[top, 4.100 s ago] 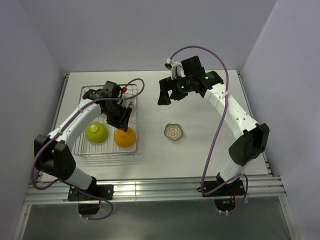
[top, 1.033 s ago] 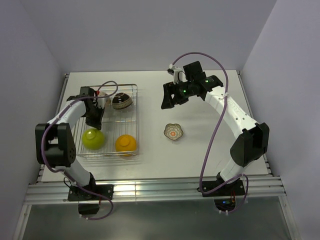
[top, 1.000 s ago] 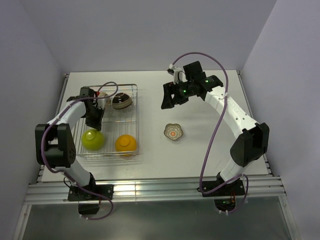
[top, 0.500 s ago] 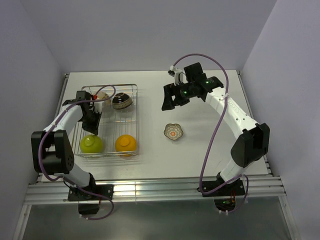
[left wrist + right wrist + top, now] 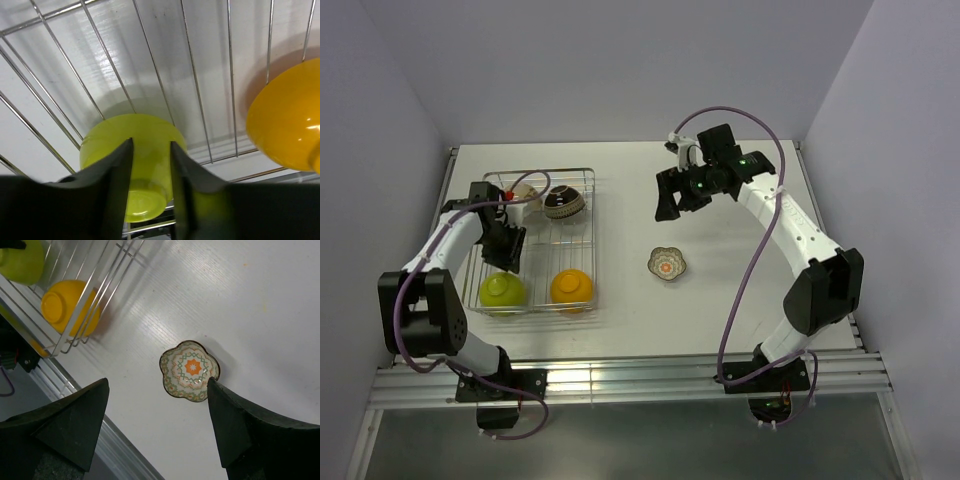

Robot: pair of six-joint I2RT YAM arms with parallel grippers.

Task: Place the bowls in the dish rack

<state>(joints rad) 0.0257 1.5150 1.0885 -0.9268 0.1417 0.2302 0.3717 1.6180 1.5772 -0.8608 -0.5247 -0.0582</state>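
The silver wire dish rack (image 5: 593, 230) stands at the left and holds four bowls. The white one (image 5: 525, 193) and the brown one (image 5: 564, 204) are at its far end. The lime-green one (image 5: 502, 289) and the orange one (image 5: 571, 286) are at its near end, both upside down. The scalloped patterned bowl (image 5: 667, 264) sits upright on the table right of the rack. My left gripper (image 5: 506, 252) hangs just above the lime bowl (image 5: 145, 127), jaws slightly apart and empty. My right gripper (image 5: 667, 205) is wide open and empty, high above the patterned bowl (image 5: 191, 370).
The rack's thin bars (image 5: 195, 90) run under the left gripper, with the orange bowl (image 5: 285, 125) to its right. The right wrist view shows the rack's corner (image 5: 107, 290) and the table's near edge rail (image 5: 95, 425). Grey walls enclose the table on three sides.
My left gripper has moved toward the rack's near left, over the lime bowl, which has slid slightly nearer. My right gripper has shifted a little to the right.
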